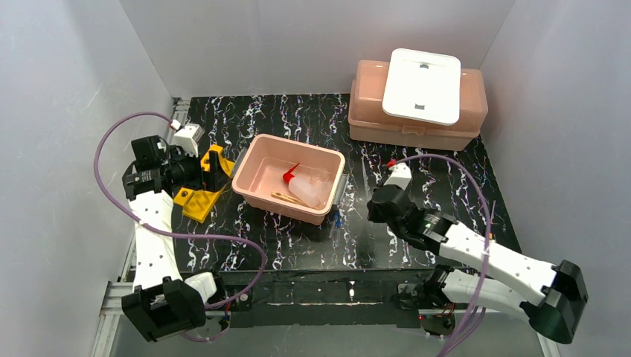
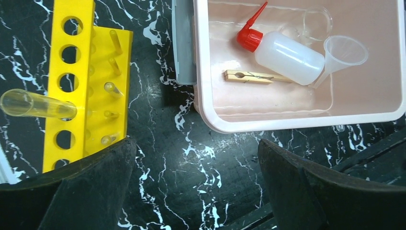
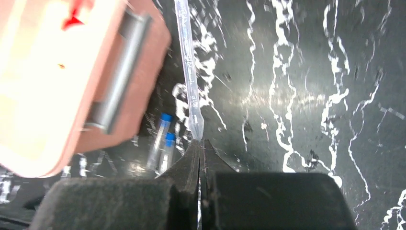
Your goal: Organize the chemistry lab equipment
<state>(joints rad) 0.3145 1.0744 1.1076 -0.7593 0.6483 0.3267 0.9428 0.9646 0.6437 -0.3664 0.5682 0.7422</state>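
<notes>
My left gripper [image 2: 196,148] hangs open over bare table, between the yellow rack [image 2: 86,86] and the pink tub [image 2: 206,96]. A clear glass tube [image 2: 33,104] lies in one rack hole. Inside the tub lie the squeeze bottle with red nozzle [image 2: 287,57], a wooden clamp [image 2: 249,76], a clear funnel [image 2: 342,52] and a small clear beaker [image 2: 316,24]. My right gripper [image 3: 201,142] is shut on the end of a clear pipette [image 3: 189,72], which points away from it over the table. Two blue-tipped small tubes [image 3: 163,141] lie beside the tub's corner.
A closed pink box [image 1: 417,126] with a white lid [image 1: 423,85] on top stands at the back right. The tub [image 1: 253,160] sits mid-table, with a grey handle [image 3: 119,72] on its end. White walls stand close on both sides.
</notes>
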